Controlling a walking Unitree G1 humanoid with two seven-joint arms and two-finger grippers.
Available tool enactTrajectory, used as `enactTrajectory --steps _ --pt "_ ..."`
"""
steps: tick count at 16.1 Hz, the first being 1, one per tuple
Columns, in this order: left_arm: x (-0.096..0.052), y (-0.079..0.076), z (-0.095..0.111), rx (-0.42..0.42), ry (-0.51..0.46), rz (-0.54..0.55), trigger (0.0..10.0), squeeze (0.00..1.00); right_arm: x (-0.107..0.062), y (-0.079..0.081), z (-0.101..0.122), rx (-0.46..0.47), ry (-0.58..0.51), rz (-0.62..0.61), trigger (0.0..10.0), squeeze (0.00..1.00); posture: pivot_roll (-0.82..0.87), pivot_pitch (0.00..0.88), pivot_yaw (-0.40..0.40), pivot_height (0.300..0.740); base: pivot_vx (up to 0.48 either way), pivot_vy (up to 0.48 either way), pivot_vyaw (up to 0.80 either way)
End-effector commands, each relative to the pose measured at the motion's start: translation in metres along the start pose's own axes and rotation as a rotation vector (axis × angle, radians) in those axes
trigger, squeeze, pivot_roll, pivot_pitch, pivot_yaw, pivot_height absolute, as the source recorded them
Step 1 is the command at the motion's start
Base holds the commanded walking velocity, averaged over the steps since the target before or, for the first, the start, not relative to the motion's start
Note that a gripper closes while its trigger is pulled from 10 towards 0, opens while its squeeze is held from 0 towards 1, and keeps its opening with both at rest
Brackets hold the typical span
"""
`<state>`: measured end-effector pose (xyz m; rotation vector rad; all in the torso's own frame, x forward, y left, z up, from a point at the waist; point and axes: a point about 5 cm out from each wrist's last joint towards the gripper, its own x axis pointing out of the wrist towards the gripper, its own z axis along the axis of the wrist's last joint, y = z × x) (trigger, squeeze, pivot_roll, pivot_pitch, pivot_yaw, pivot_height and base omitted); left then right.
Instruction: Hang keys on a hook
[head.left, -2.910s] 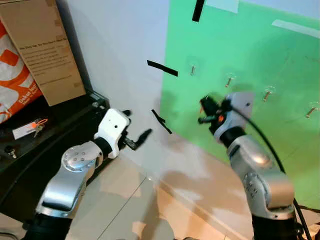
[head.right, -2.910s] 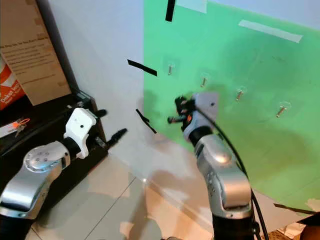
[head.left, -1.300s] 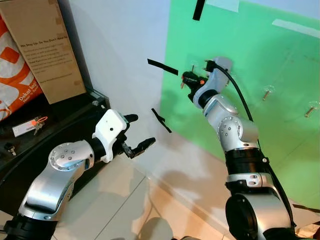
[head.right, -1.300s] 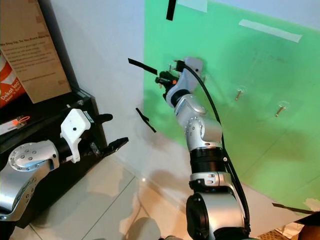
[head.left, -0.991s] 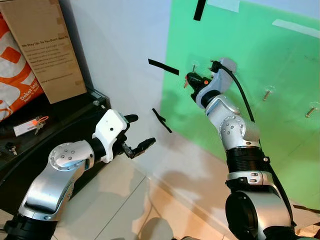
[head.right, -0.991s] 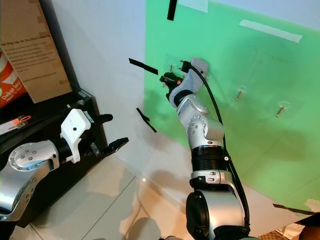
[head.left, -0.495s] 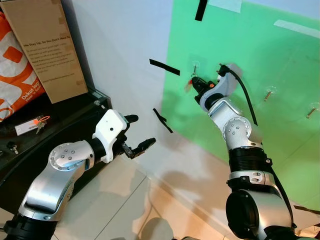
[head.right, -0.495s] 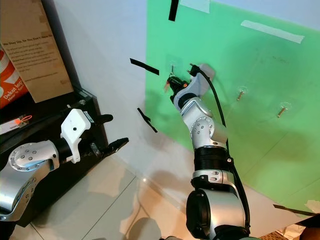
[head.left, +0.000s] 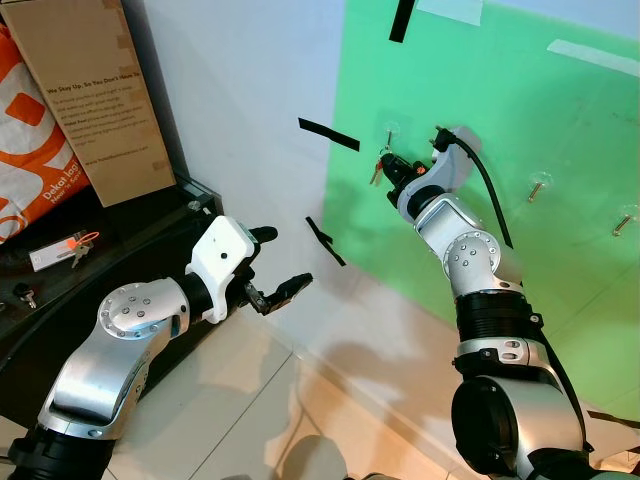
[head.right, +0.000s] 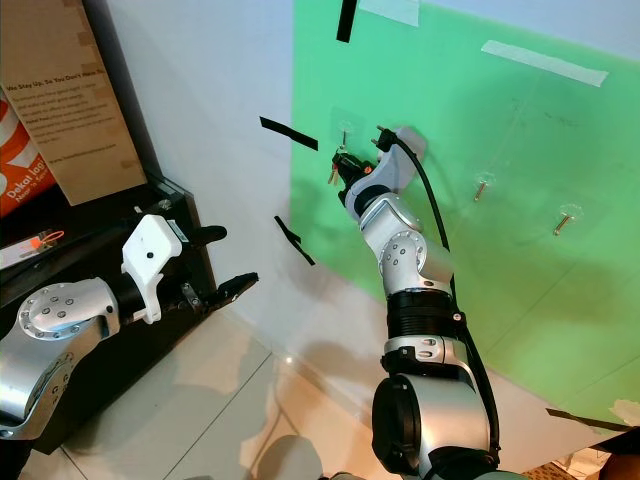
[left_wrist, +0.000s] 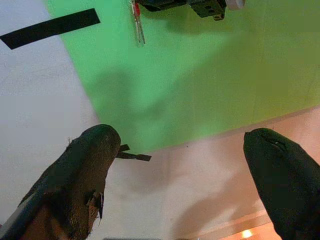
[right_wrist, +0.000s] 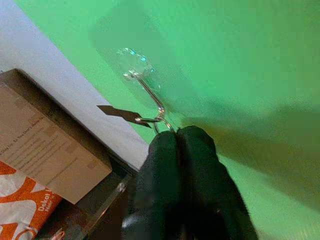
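1. The right gripper (head.left: 392, 164) is reaching up to the green sheet (head.left: 560, 250) on the wall, at the hook (head.left: 388, 132) nearest the sheet's left edge.
2. Its fingers (right_wrist: 185, 150) are pressing together on the key ring, whose wire loop is showing just past the fingertips and touching the hook's curved end in the right wrist view.
3. The keys (head.left: 376, 172) are dangling just under that hook, close against the sheet; the left wrist view is showing them (left_wrist: 137, 22) hanging straight down beside the gripper.
4. Whether the ring is already riding over the hook tip or only resting against it cannot be told from these views.
5. The left gripper (head.left: 272, 280) is idling low, out in front of the black shelf (head.left: 120, 240), with its fingers (left_wrist: 85, 170) spread wide and holding nothing.
6. Further hooks (head.left: 538, 184) are sitting along the sheet towards its right edge, unused.
7. Risk: if the fingers are letting go before the ring is seated past the tip, the keys are likely dropping to the floor.
8. Risk: the hook looks like a stick-on clear one, so pushing or tugging sideways could be peeling it off the sheet.
9. Risk: pulling the arm away with the ring snagged on a fingertip could be dragging the keys back off.
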<state>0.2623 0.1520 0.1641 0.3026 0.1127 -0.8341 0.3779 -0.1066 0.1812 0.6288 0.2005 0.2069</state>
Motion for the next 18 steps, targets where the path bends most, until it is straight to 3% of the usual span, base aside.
enactTrajectory --steps 1,8,10,13,15,18 --pt "0.002 0.001 0.006 0.021 -0.017 0.005 10.0 0.00 -0.001 -0.005 -0.002 -0.031 0.005 -0.013 10.0 1.00 0.03 0.000 -0.039 0.740 0.000 0.000 0.00" --pt "0.006 0.002 0.012 -0.024 -0.077 0.027 10.0 0.00 -0.019 -0.017 -0.023 -0.136 0.008 -0.029 10.0 1.00 0.03 0.000 -0.035 0.740 0.000 0.000 0.00" --pt "0.007 0.003 0.014 -0.046 -0.100 0.063 10.0 0.00 -0.033 -0.017 -0.029 -0.191 0.020 0.041 10.0 1.00 0.03 0.000 -0.038 0.740 0.000 0.000 0.00" --pt "0.007 0.014 0.001 -0.113 -0.072 0.275 10.0 0.00 -0.061 -0.024 -0.041 -0.345 0.007 0.052 10.0 1.00 0.02 0.000 -0.033 0.740 0.000 0.000 0.80" --pt "0.005 0.017 -0.008 -0.092 -0.021 0.363 10.0 0.00 -0.075 -0.029 -0.051 -0.437 0.029 0.022 10.0 1.00 0.01 0.000 -0.028 0.740 0.000 0.000 0.80" --pt "-0.001 0.015 -0.026 -0.066 0.077 0.465 10.0 0.00 -0.089 -0.033 -0.061 -0.441 0.032 0.006 10.0 1.00 0.00 0.000 -0.020 0.740 0.000 0.000 0.80"
